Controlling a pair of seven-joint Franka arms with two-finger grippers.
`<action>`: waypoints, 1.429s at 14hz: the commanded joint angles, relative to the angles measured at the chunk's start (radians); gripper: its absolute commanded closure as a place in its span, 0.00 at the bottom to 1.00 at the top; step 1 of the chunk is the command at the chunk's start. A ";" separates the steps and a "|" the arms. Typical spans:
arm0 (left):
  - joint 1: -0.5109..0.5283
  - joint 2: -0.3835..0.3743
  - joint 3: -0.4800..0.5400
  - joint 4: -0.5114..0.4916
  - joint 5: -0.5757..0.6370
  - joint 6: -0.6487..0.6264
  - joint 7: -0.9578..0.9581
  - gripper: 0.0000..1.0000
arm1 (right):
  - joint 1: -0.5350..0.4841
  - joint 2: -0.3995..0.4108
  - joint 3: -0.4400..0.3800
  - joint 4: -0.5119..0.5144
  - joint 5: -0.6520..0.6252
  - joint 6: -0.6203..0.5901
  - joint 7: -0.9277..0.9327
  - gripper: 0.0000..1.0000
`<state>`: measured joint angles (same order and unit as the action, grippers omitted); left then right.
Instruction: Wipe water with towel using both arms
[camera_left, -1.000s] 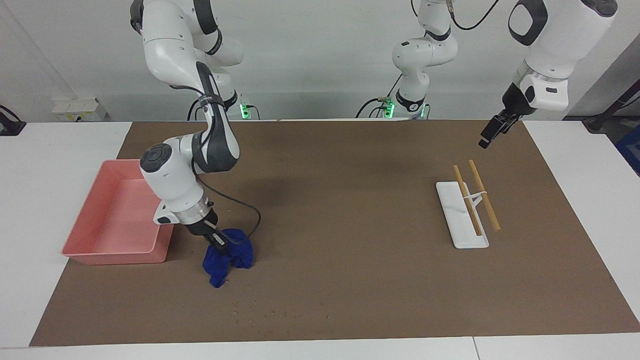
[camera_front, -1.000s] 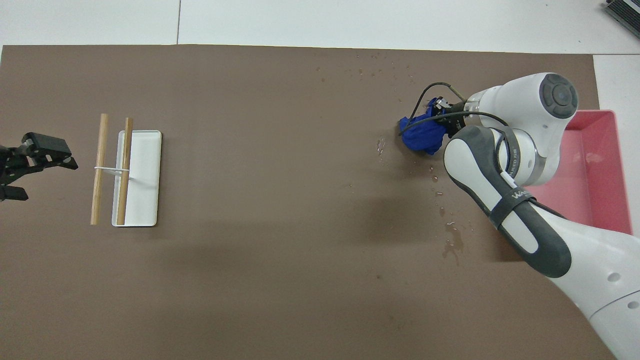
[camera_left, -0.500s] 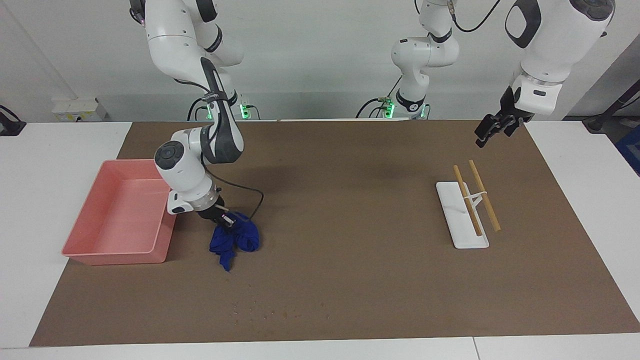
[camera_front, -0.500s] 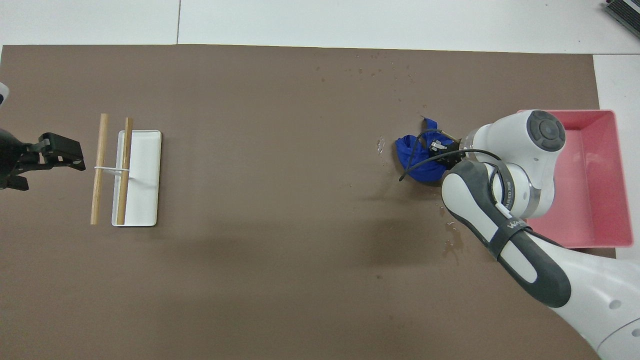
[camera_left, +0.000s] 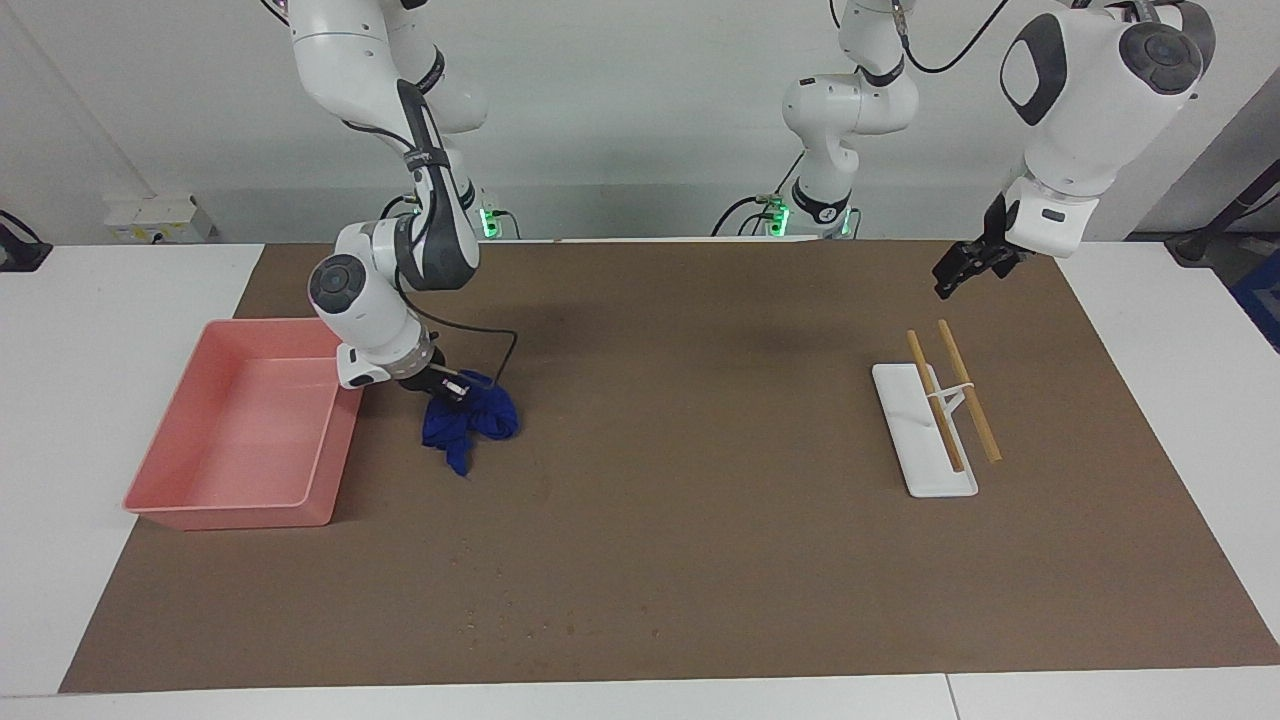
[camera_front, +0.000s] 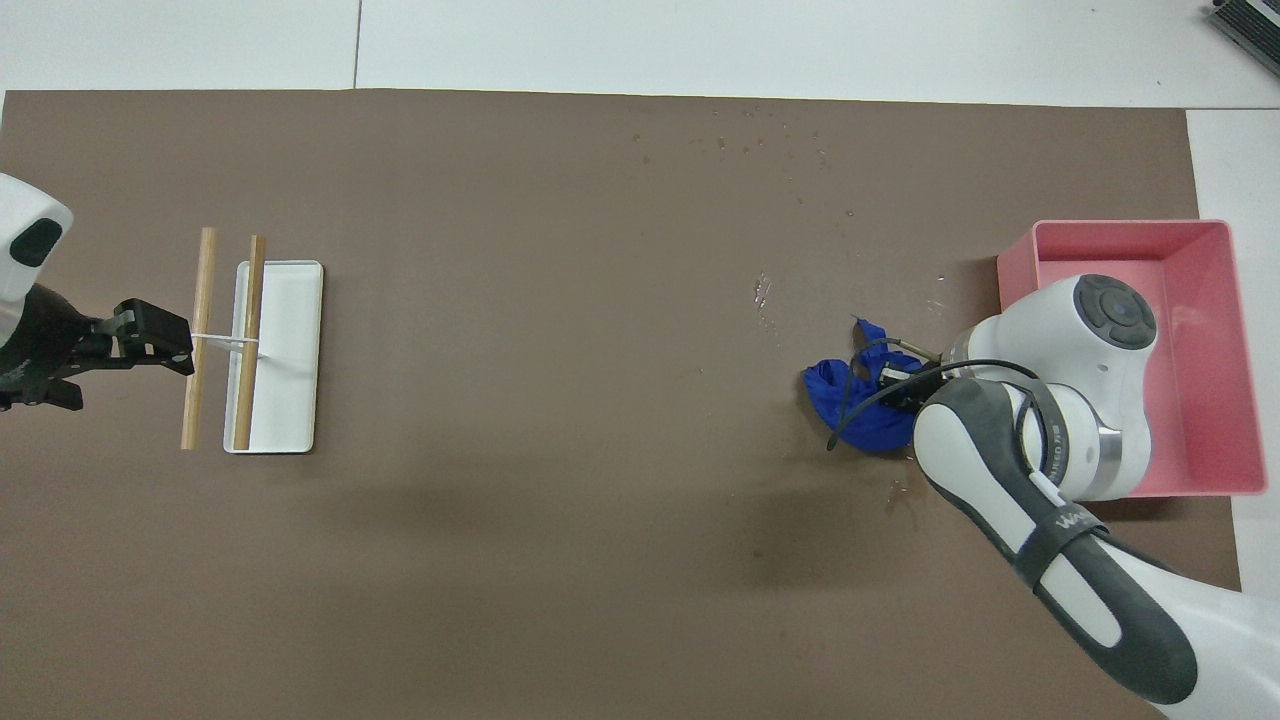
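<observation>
Low on the brown mat (camera_left: 700, 520), the right gripper (camera_left: 447, 389) is clamped on the blue towel (camera_left: 470, 420), at three o'clock of the pink bin (camera_left: 160, 505). Left gripper (camera_left: 950, 277) hangs apart above the mat.

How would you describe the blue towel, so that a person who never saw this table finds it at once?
Start at the pink tray at the right arm's end of the brown mat. Beside the tray lies the blue towel, crumpled on the mat, with the right gripper shut on it. It is the only cloth and the only blue thing there.
</observation>
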<state>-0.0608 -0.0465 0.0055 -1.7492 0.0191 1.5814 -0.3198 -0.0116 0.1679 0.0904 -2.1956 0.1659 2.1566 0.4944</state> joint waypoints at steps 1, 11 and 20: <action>-0.039 -0.029 0.021 -0.026 0.010 0.026 0.013 0.00 | -0.063 -0.065 0.006 -0.099 -0.034 -0.075 -0.051 1.00; 0.056 -0.019 0.025 0.007 0.010 0.005 0.214 0.00 | -0.082 -0.232 0.006 -0.184 -0.035 -0.242 -0.158 1.00; 0.044 -0.015 0.025 0.002 0.016 0.055 0.307 0.00 | -0.140 -0.323 0.006 0.235 -0.096 -0.426 -0.168 1.00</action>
<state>0.0105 -0.0541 0.0251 -1.7422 0.0191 1.6052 -0.0284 -0.1057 -0.1895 0.0910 -2.0617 0.1299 1.7746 0.3526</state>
